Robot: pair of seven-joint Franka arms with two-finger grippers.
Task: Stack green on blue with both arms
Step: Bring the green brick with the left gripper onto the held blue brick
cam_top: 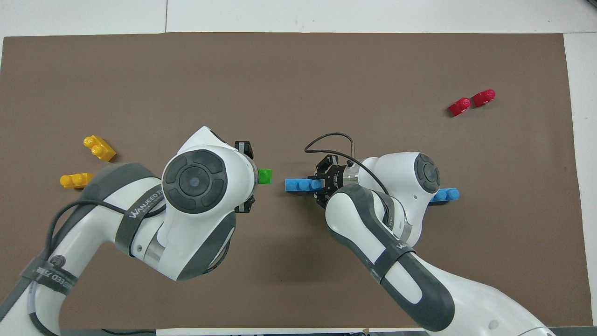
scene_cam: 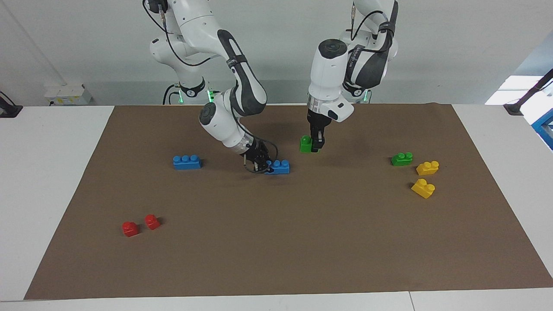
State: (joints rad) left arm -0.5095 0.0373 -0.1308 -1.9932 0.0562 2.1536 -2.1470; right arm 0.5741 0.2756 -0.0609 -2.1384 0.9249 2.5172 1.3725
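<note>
My left gripper point(scene_cam: 316, 146) is shut on a green two-stud brick point(scene_cam: 305, 144) and holds it in the air, close beside the held blue brick on the left arm's side. In the overhead view the green brick point(cam_top: 265, 176) sticks out from under the left wrist. My right gripper point(scene_cam: 259, 163) is shut on one end of a blue three-stud brick point(scene_cam: 279, 166), held level and low at the mat point(scene_cam: 276, 242). That brick point(cam_top: 300, 185) and the right gripper point(cam_top: 322, 185) also show from above. A second blue brick point(scene_cam: 186, 162) and a second green brick point(scene_cam: 402, 159) lie on the mat.
Two yellow bricks point(scene_cam: 427, 167) point(scene_cam: 423, 188) lie next to the loose green brick at the left arm's end. Two small red bricks point(scene_cam: 130, 228) point(scene_cam: 152, 221) lie farther from the robots at the right arm's end.
</note>
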